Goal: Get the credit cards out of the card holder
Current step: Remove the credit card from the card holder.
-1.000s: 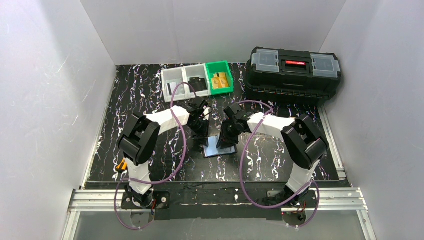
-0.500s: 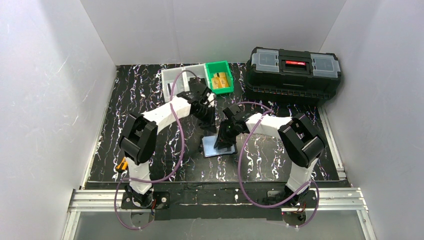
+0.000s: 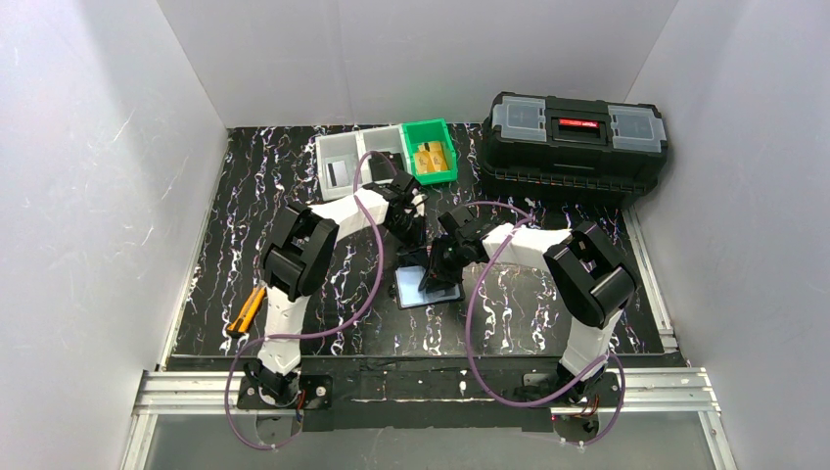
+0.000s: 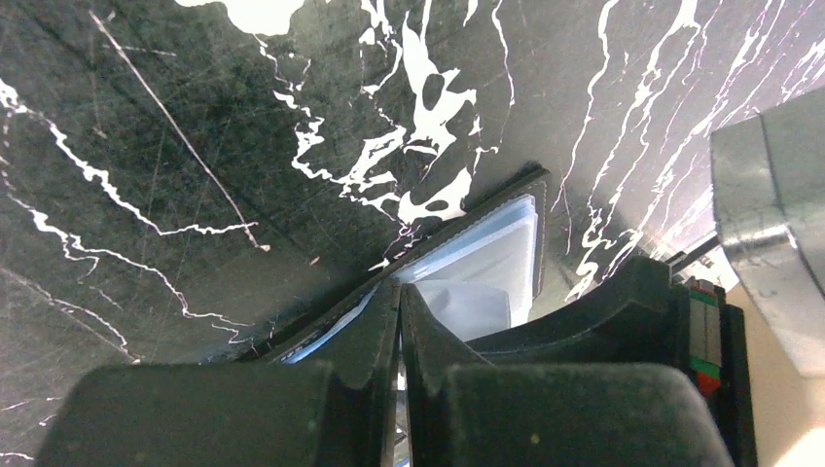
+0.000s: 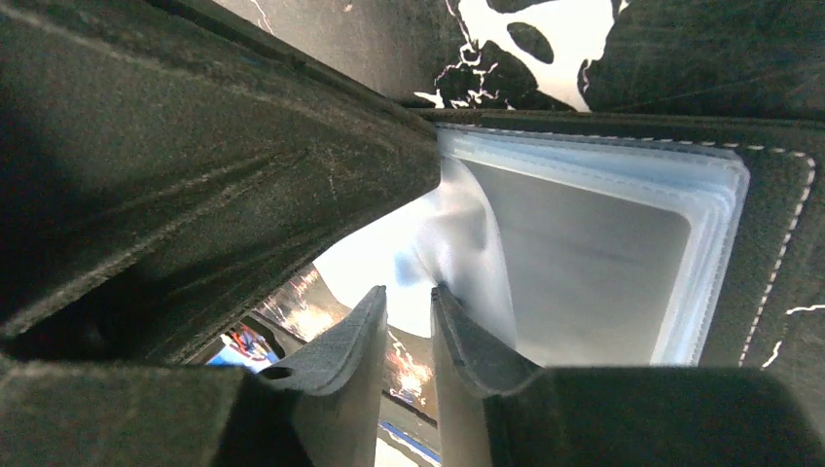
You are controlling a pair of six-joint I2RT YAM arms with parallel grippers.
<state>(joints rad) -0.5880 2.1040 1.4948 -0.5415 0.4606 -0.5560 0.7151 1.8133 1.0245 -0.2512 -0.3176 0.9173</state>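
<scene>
While the card holder (image 3: 429, 291) lies open on the desk (image 3: 254, 196) between the arms, the right hand (image 5: 404, 297) is nearer, right over its clear pockets (image 5: 584, 233), narrowly parted (nothing clearly pinched); the left hand (image 4: 399, 297), pressed together, hovers just past its far edge.

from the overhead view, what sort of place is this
Most likely a robot lab test cell: plain white panel walls box in a black marble-patterned tabletop, two white-and-black robot arms are bolted to an aluminium rail, and a black plastic toolbox sits as a prop.
</scene>
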